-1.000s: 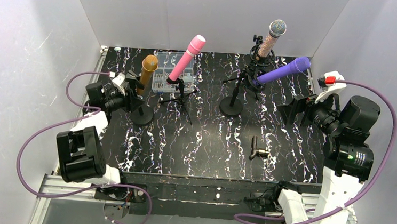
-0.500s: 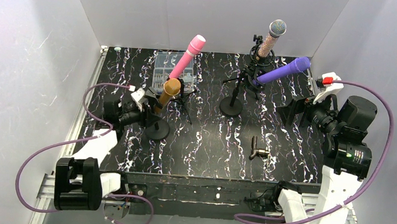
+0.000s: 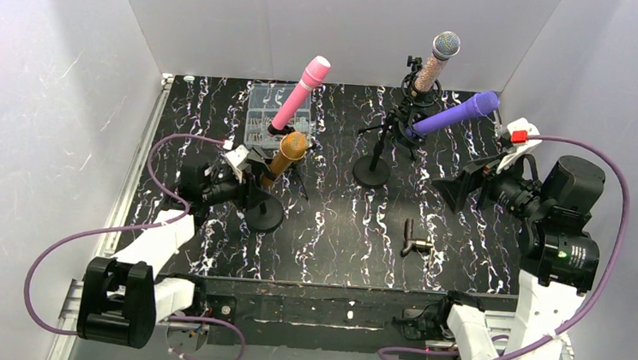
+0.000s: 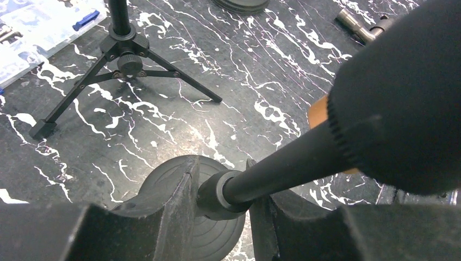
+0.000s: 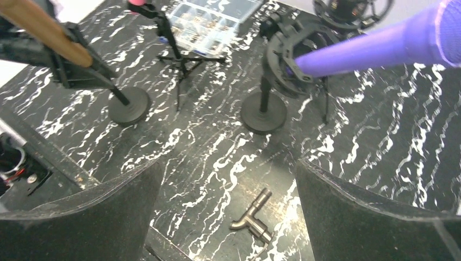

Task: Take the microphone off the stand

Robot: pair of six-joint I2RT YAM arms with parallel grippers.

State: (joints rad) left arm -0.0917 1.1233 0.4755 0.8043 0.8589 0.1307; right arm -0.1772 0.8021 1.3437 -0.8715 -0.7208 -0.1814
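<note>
The left arm [image 3: 165, 228] is stretched low, jaws clenched on the pole of the black round-based stand [image 3: 265, 217] beneath the tilted gold microphone [image 3: 286, 153]; the right arm's [image 3: 552, 233] jaws are held released.

Gold microphone [image 3: 286, 154], pink microphone [image 3: 300, 92] and purple microphone [image 3: 454, 113] contrast with the black, white-veined tabletop [image 3: 346, 234].

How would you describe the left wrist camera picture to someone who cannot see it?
The left gripper is shut on a black stand pole just above its round base; a sliver of gold microphone shows farther up. A tripod stands behind on the marbled table.
</note>
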